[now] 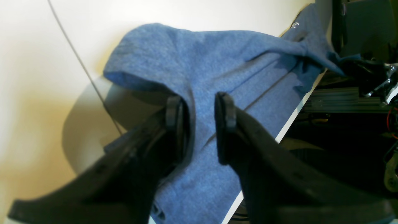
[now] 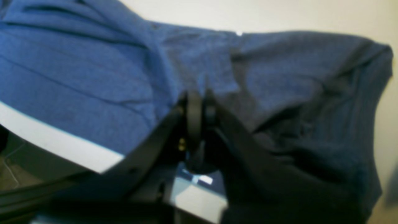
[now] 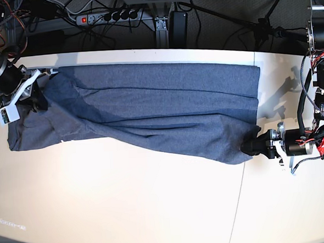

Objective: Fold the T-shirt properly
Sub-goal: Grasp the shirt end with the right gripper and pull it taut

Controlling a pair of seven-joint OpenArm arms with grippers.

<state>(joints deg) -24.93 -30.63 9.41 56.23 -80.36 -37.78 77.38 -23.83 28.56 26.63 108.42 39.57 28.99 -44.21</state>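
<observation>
The blue-grey T-shirt lies stretched across the back half of the white table, plain side showing. My right gripper is at its left end, jaws pressed together on a pinch of the fabric; close up the gripper holds the cloth raised off the table. My left gripper sits at the shirt's lower right corner. In the left wrist view its fingers stand apart over the cloth, and a raised fold drapes against the left fingertip.
A power strip and cables lie behind the table's back edge. Arm bases and wiring stand at both ends. A thin cable crosses the tabletop near my left gripper. A seam splits the tabletop.
</observation>
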